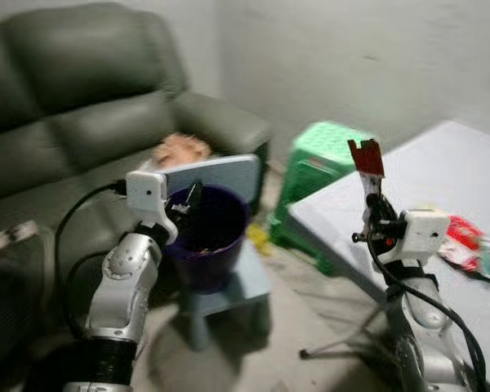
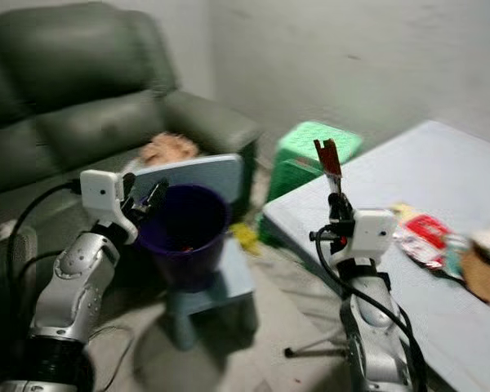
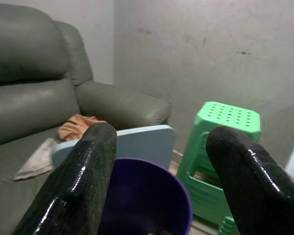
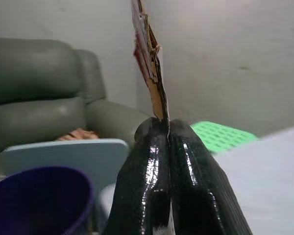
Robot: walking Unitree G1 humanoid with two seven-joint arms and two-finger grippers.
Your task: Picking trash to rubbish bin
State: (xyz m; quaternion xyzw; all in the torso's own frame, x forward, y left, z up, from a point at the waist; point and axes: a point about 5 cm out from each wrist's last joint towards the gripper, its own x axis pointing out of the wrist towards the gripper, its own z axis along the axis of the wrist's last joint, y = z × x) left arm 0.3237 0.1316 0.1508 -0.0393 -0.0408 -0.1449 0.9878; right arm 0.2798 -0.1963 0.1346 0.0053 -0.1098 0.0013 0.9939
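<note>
Pinching a torn red-and-brown cardboard scrap [image 1: 366, 157] upright, the right gripper [image 1: 376, 189] has both black fingers [image 4: 186, 176] pressed tight together on its lower edge; it's raised over the near corner of the grey table [image 1: 441, 163], w/ the scrap sticking straight up above the fingertips. Purple rubbish bin [image 1: 206, 237] sits on a small light-blue stool [image 1: 237, 286] in front of the dark green sofa [image 1: 73, 90], well to the robot's left of the scrap; some bits of trash inside, too blurry to ID. Left gripper [image 1: 188, 198] hangs at the bin's rim on the sofa side, fingers [image 3: 83, 181] spread wide apart, nothing betw. them. Green plastic stool [image 1: 331, 155] stands by the wall, betw. bin and table. Orange-ish cloth [image 3: 78, 126] lies on the sofa seat behind the bin. More wrappers, red/white [image 1: 461, 241], lie on the table to the right gripper's right.
</note>
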